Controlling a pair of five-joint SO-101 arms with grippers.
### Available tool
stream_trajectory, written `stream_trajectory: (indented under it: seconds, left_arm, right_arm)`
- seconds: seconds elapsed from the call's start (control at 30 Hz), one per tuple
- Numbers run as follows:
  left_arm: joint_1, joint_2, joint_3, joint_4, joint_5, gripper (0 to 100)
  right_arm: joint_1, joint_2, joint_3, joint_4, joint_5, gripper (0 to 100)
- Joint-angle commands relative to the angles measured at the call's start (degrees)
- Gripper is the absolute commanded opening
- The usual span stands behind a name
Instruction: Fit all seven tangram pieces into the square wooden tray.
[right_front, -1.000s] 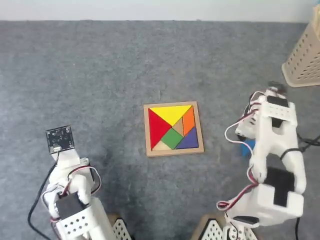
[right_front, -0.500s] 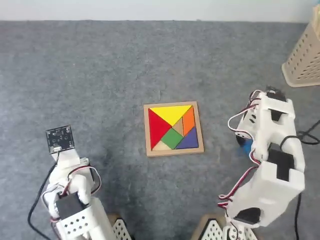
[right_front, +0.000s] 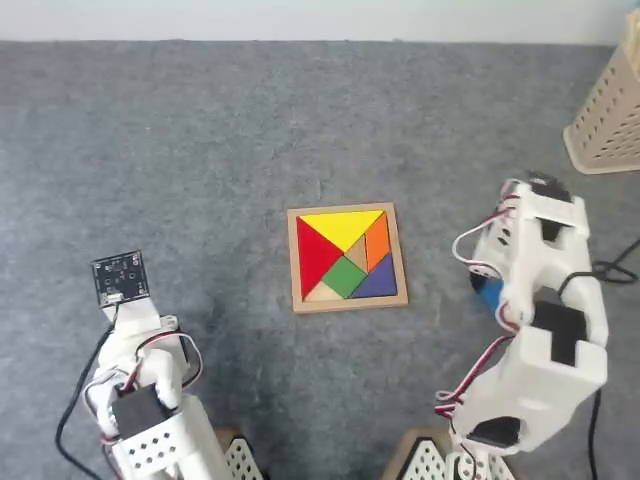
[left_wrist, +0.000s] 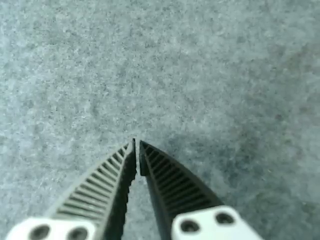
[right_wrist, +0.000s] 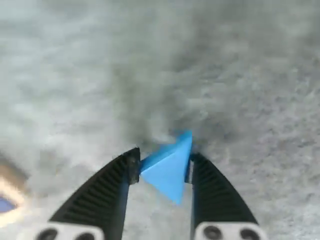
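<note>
High view: the wooden tray (right_front: 292, 262) looks two pieces short; the blue triangle (right_front: 488, 292) is well right of the tray. Left wrist view: left jaws closed, empty. Right wrist view: right jaws clamp the blue triangle. Carrying is in hand; next, likely aligning it over the tray.

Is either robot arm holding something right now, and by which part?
The right gripper pinches a blue triangle piece across two of its edges, jaws on either side. The left gripper, jaws shut, holds nothing.
</note>
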Motion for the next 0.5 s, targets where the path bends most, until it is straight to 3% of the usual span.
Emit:
stream_trajectory:
  seconds: [0.0, 0.3, 0.47]
  left_arm:
    - [0.2, -0.2, -0.5, 0.2, 0.5, 1]
    - [0.2, -0.2, -0.5, 0.2, 0.5, 1]
    - [0.2, -0.2, -0.5, 0.2, 0.5, 1]
  right_arm:
    - [-6.1, -11.2, -2.0, 3.6, 1.1, 7.6]
    - [-26.6, -22.1, -2.5, 5.9, 6.1, 7.6]
    - [-32.5, -22.0, -4.7, 4.6, 12.2, 7.7]
